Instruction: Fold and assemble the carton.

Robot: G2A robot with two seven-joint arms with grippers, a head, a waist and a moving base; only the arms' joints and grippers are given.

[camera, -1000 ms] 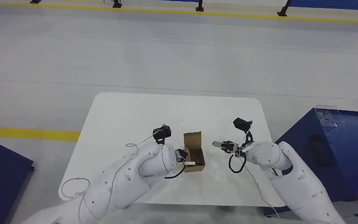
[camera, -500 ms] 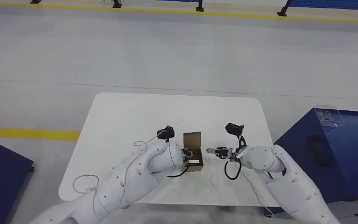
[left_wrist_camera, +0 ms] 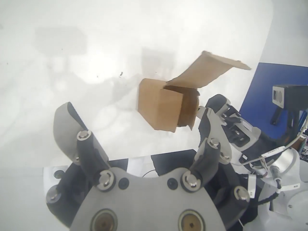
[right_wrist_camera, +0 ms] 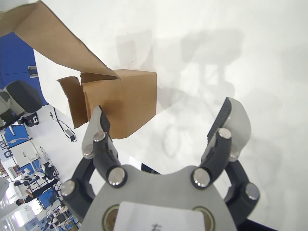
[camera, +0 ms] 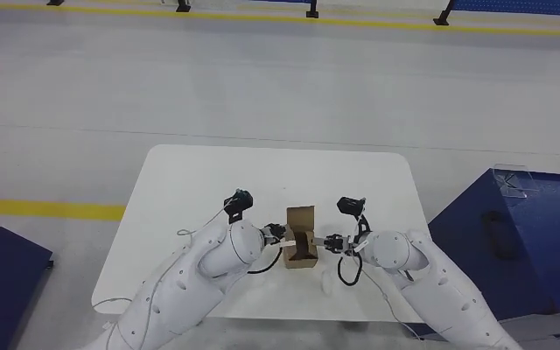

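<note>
One carton (camera: pixel 303 255), open end up

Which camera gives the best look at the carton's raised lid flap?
The right wrist view: the lid flap is close and large, rising from the carton. The left wrist view shows it smaller, farther off; the top view shows it tiny, from above.

From the top view you cannot tell whether the left hand (camera: pixel 276 232) or the right hand (camera: pixel 327 242) touches the carton (camera: pixel 301 238); all three are too small there. In the right wrist view the carton's raised flap (right_wrist_camera: pixel 53 41) is cut off by the picture's edge. In the left wrist view the carton itself hides its far side, and the carton's inside lies in shadow.
</note>
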